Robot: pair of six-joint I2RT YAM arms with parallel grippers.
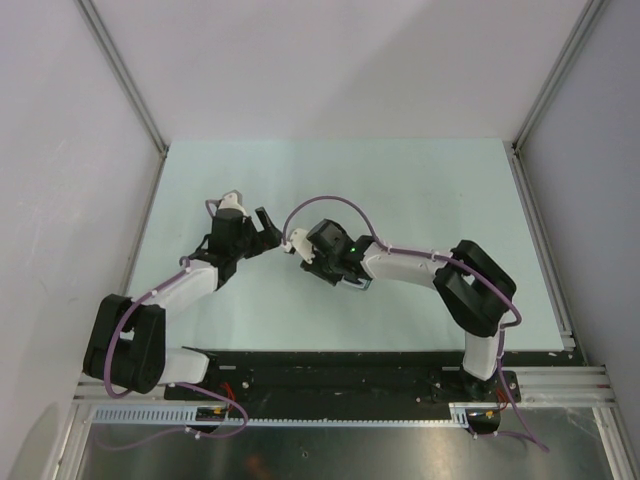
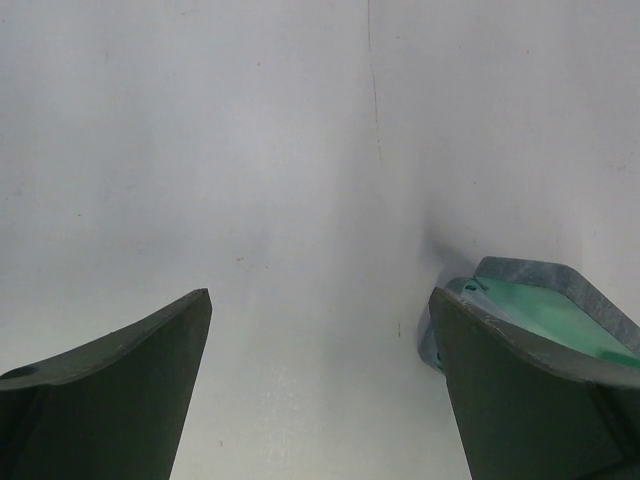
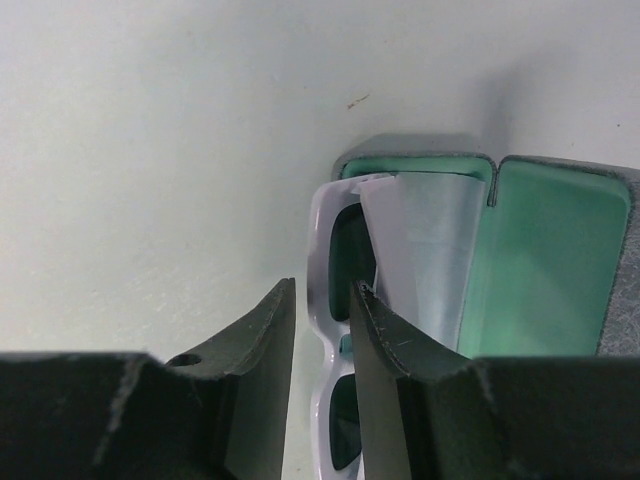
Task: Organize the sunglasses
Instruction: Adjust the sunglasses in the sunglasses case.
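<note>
**Sunglasses being gripped at the open case**

The right pincer (image 3: 322, 300) is closing on the white rim of the sunglasses (image 3: 320, 225). This is judged from the narrow gap, with the rim in view between the jaws. The grip is being taken at the frame's edge, probably so the pair can be seated without the lenses being touched. The sunglasses lie partly inside the open case (image 3: 560, 260), on its green lining, and a pale cloth (image 3: 430, 250) lies beside them. The lid is laid open to the right. The left pincer (image 2: 320, 300) is released, jaws spread wide and empty, near a corner of the case, likely placed to brace it. Everything is set mid-table (image 3: 150, 150).
</note>
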